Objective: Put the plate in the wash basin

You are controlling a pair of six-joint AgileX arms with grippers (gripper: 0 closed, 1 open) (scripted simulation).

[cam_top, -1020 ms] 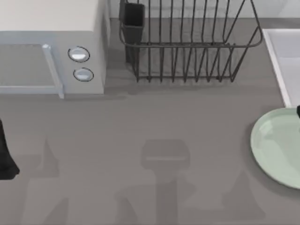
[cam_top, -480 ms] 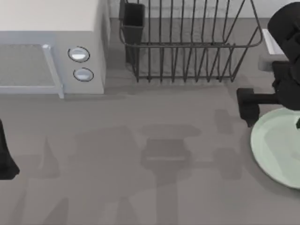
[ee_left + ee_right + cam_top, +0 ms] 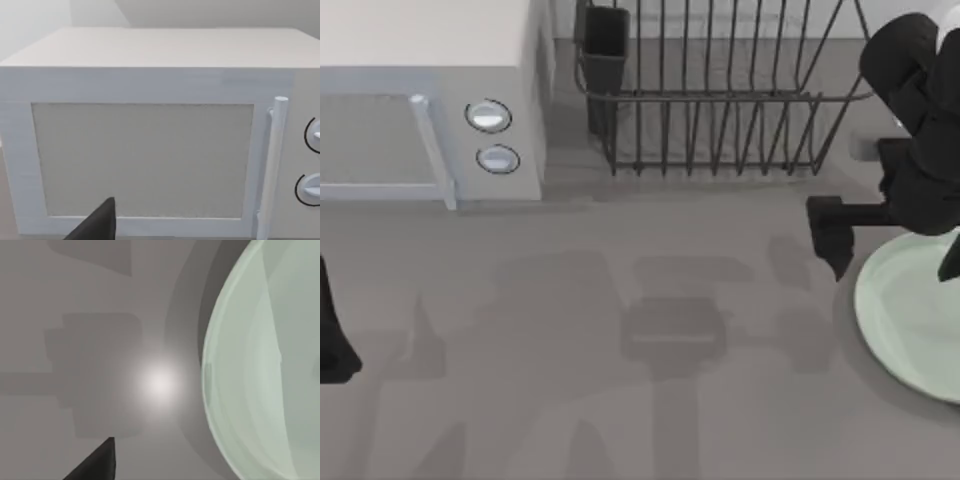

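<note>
Hovering over one plate [image 3: 910, 320], the right gripper [image 3: 895, 245] stands spread wide, holding nothing.

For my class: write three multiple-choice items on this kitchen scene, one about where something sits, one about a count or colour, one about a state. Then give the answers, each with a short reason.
1. Where is the plate?
A. at the table's right edge
B. inside the dish rack
C. on the microwave

2. How many round knobs are on the microwave?
A. one
B. two
C. four

3. The dish rack is
A. full of cups
B. tipped over
C. upright, holding no dishes

Answers: 1 A, it lies flat on the table at the right. 2 B, two knobs stacked beside the door handle. 3 C, bare wires stand upright.
</note>
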